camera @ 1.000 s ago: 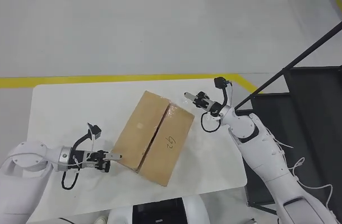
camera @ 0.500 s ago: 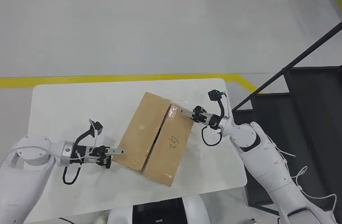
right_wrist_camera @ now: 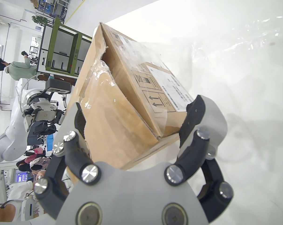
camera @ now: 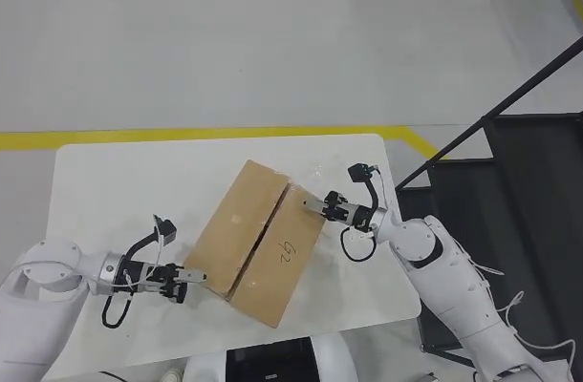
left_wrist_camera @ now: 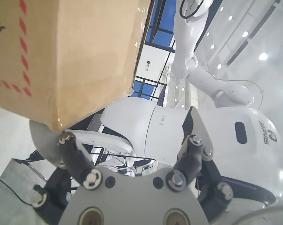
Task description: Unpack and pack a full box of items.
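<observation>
Factory hall: yellow floor line [camera: 177,136], rack [right_wrist_camera: 61,50].

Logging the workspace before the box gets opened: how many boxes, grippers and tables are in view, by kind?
cardboard box: 1
grippers: 2 (left gripper, right gripper)
table: 1
Total: 4

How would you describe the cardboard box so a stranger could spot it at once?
Find the white table. The cardboard box lies diagonally at its middle, between the left gripper and right gripper. It is the only brown thing there, with a taped centre seam.
</observation>
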You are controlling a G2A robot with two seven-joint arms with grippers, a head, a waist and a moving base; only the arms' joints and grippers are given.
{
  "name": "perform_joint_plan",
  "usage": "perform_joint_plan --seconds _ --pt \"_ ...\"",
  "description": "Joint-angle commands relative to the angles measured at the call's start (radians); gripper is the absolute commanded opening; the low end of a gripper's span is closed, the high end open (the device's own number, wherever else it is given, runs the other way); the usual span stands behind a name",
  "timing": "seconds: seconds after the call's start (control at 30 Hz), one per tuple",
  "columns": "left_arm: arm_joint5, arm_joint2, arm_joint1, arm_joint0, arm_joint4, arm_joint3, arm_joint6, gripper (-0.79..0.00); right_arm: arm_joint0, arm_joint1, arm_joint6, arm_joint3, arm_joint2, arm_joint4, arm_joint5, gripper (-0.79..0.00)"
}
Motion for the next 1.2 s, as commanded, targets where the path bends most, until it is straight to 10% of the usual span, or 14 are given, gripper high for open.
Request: perform_joint_plan --seconds 0.0,1.17 --pt "-0.005 -0.002 -0.002 -0.007 -0.019 0.013 0.031 0.000 -0.006 0.001 -0.002 -0.002 0.003 0.001 0.000 0.000" --pt "-0.130 -0.074 -0.027 -0.056 -0.134 0.118 0.494 0.000 -0.236 0.036 0.256 -0.270 0.008 0.017 0.010 0.000"
